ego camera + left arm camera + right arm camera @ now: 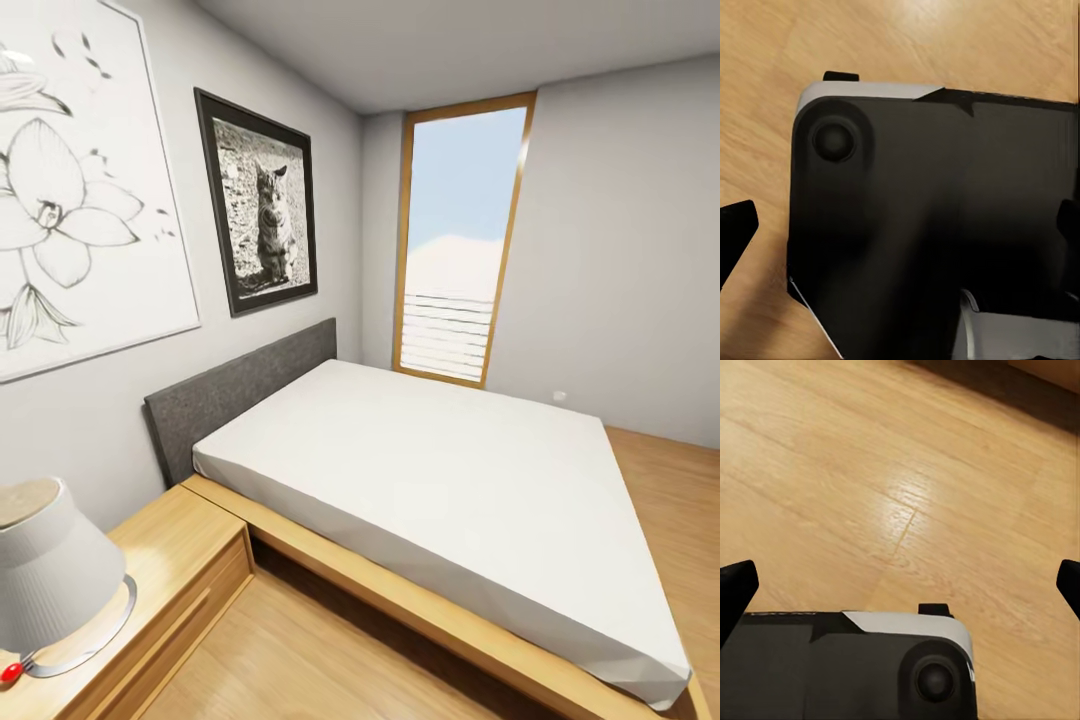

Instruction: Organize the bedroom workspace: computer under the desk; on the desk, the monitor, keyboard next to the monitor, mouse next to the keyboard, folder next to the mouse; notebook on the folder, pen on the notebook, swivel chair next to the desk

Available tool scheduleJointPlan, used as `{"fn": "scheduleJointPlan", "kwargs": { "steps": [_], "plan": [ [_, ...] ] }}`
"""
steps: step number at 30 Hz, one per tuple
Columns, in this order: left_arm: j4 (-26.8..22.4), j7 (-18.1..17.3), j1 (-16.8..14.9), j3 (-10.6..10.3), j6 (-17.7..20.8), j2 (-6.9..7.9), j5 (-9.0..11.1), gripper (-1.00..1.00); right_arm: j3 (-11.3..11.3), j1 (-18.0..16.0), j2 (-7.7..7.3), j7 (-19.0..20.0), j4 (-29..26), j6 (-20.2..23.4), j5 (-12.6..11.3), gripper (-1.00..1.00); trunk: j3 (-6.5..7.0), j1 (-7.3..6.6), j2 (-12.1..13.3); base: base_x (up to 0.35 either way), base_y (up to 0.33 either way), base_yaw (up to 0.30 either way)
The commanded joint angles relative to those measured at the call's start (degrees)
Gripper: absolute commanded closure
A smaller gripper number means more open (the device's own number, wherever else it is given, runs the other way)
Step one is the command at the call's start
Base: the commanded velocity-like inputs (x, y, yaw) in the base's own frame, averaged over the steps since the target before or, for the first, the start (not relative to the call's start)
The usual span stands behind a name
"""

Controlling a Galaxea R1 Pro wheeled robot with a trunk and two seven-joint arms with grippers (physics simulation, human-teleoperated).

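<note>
Desk and its things lie somewhere out of my sight; a bed (430,480), nightstand (180,560) and lamp (50,580) stand ahead. Both hands (900,225) (900,585) hang empty, fingers spread, over the floor (870,472).

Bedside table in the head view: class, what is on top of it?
A white lamp with a red switch stands on the wooden bedside table; the tabletop beneath the lamp's base is covered.

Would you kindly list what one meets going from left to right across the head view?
Lamp → nightstand → cat picture → bed → tall window.
</note>
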Motion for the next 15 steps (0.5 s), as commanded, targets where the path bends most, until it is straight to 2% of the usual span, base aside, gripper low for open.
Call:
{"fn": "scheduleJointPlan", "kwargs": {
  "steps": [1, 4, 7, 8, 12, 15],
  "plan": [
    [-0.70, -0.05, 0.00, 0.20, -0.18, -0.05, 0.49, -1.00, -0.01, -0.02, -0.04, -0.01, -0.05, -0.19, -0.01, -1.00, 0.12, -0.22, 0.37, 0.000, 0.000, 0.000],
    [-1.80, -0.09, 0.00, 0.24, -1.68, -0.07, 0.54, -1.00, -0.01, -0.02, -0.11, 0.00, -0.13, -0.26, 0.04, -1.00, 0.30, -0.44, 0.77, 0.000, 0.000, 0.000],
    [-2.27, -0.11, 0.00, 0.26, -5.95, -0.09, 0.57, -1.00, -0.03, -0.02, -0.18, 0.00, -0.18, -0.37, 0.06, -1.00, 0.30, -0.44, 0.77, 0.000, 0.000, 0.000],
    [-2.38, -0.11, -0.01, 0.24, -8.97, -0.06, 0.57, -1.00, -0.08, -0.02, -0.21, 0.00, -0.18, -0.46, 0.03, -1.00, 0.30, -0.44, 0.77, 0.000, 0.000, 0.000],
    [-2.52, -0.06, 0.00, 0.17, -16.21, -0.01, 0.54, -1.00, -0.17, -0.02, -0.19, 0.00, -0.13, -0.56, -0.04, -1.00, 0.30, -0.44, 0.77, 0.000, 0.000, 0.000],
    [-2.56, -0.04, 0.00, 0.13, -19.19, 0.09, 0.51, -1.00, -0.22, -0.02, -0.17, 0.00, -0.08, -0.62, -0.08, -1.00, 0.30, -0.44, 0.77, 0.000, 0.000, 0.000]
  ]
}}
